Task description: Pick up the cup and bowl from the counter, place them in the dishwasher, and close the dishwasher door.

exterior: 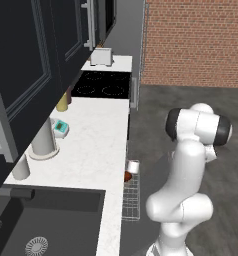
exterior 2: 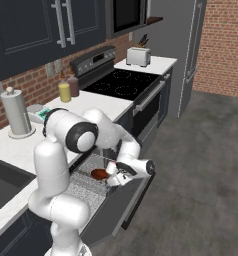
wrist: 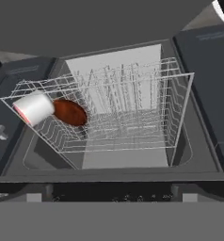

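Observation:
The dishwasher (wrist: 201,150) stands open, its door (exterior 2: 126,200) folded down and its light wire rack (wrist: 132,108) pulled out. The white cup (wrist: 35,108) lies on its side in the rack's left corner, red inside showing. The glossy red-brown bowl (wrist: 70,112) rests right beside it, touching. From the left base view the cup (exterior: 133,166) and bowl (exterior: 127,176) sit at the rack's far end, below the counter (exterior: 91,150) edge. My gripper (exterior 2: 113,181) hovers in front of the rack, away from the bowl (exterior 2: 99,174), open and holding nothing.
On the counter stand a paper-towel holder (exterior: 43,140), an off-white jar (exterior: 21,167), a teal item (exterior: 60,128) and a yellow bottle (exterior: 62,102). The black sink (exterior: 46,220) is nearest, the stovetop (exterior: 102,85) and toaster (exterior: 102,56) farther along. Bare floor lies to the right.

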You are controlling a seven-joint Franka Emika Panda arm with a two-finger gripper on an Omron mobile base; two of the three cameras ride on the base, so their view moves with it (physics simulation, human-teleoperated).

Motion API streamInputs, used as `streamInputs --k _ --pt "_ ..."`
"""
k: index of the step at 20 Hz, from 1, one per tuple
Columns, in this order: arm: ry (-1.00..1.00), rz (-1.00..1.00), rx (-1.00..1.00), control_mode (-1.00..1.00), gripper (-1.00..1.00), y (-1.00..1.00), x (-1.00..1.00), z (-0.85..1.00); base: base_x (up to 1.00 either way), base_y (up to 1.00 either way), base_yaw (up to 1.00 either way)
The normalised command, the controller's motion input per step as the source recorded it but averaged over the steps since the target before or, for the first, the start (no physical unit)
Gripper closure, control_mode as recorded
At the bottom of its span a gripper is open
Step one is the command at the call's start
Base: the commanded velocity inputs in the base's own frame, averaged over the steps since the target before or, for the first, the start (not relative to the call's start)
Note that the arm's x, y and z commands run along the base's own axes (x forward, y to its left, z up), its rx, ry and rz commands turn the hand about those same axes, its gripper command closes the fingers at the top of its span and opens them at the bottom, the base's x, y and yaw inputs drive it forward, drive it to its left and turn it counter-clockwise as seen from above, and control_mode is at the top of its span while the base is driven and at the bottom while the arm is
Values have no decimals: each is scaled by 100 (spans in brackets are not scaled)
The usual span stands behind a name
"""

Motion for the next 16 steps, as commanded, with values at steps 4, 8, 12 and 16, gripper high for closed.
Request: streamInputs --k 4,8,12,16 --pt "-25 36 0 -100 -100 -100 -14 0 0 0 0" --pt "-27 46 0 -100 -100 -100 -8 0 0 0 0" --pt "-31 52 0 -100 -100 -100 -8 -4 0 0 0" --pt "-36 52 0 -100 -100 -100 -5 -26 0 0 0"
